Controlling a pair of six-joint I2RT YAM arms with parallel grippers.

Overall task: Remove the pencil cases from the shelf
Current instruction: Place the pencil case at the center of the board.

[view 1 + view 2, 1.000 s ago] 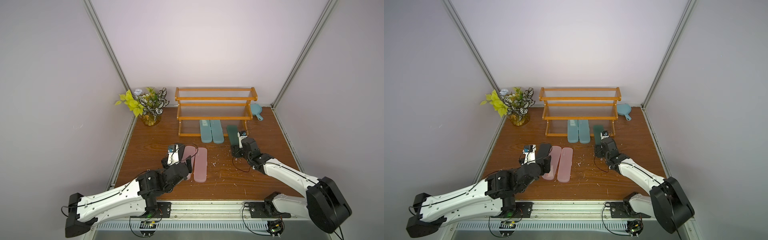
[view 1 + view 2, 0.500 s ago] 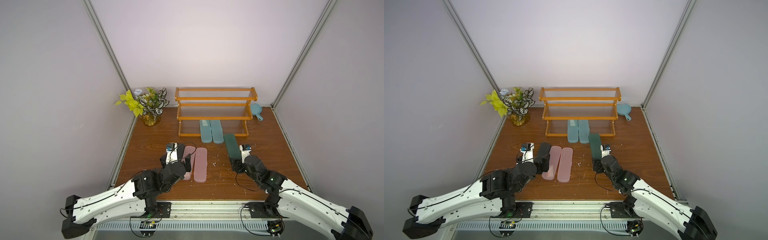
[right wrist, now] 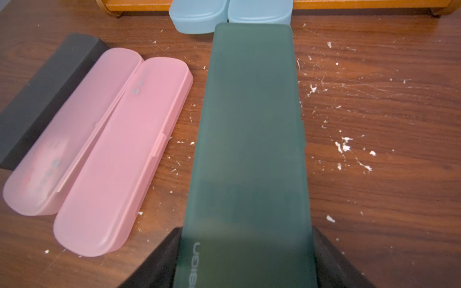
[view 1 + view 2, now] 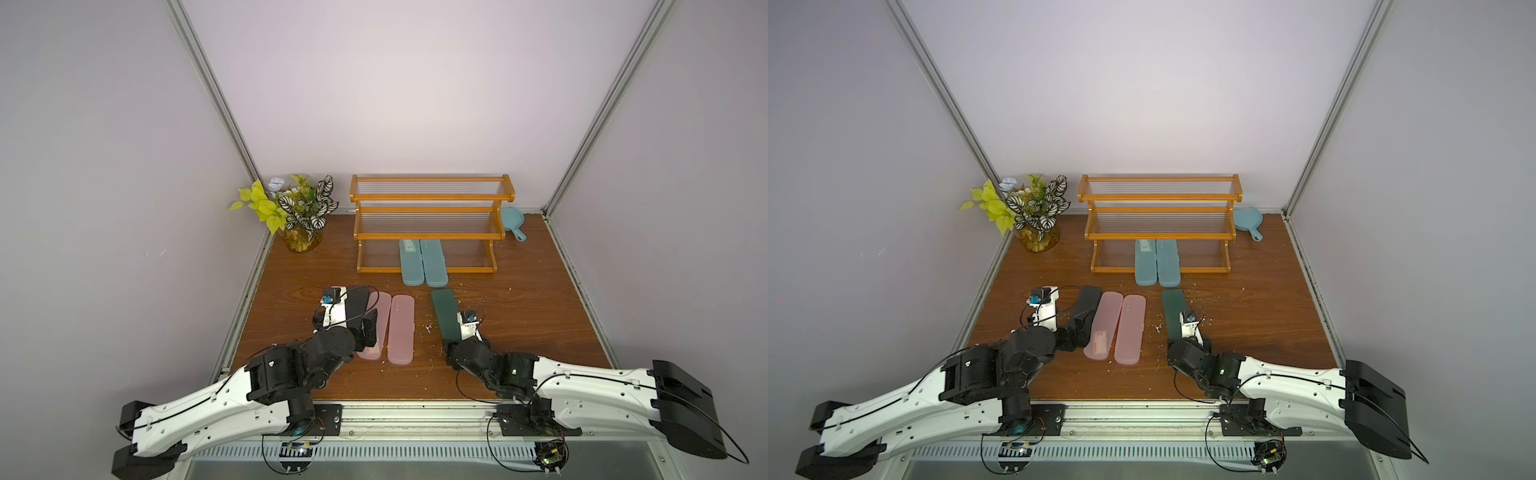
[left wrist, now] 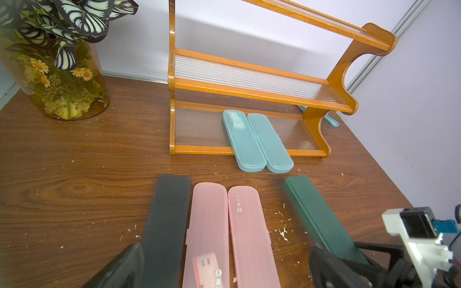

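My right gripper (image 3: pixel 245 261) is shut on the near end of the dark green pencil case (image 4: pixel 444 316), which points toward the shelf (image 4: pixel 428 224) over the table. Two teal pencil cases (image 4: pixel 422 262) lie side by side on the shelf's bottom tier, their near ends overhanging its front rail. On the table at the left lie a black case (image 5: pixel 167 219) and two pale pink cases (image 5: pixel 229 237), side by side. My left gripper (image 5: pixel 224 274) is open over their near ends, its fingers (image 5: pixel 119 269) outside the black case and the pink pair.
A potted plant in a glass vase (image 4: pixel 299 216) stands at the back left corner. A small blue handled pan (image 4: pixel 513 220) lies behind the shelf's right end. White crumbs (image 3: pixel 345 147) dot the wooden table (image 4: pixel 519 332). Walls close in both sides.
My right arm has drawn back toward the front edge, pulling the dark green case off the shelf's bottom tier. The left arm has risen slightly.
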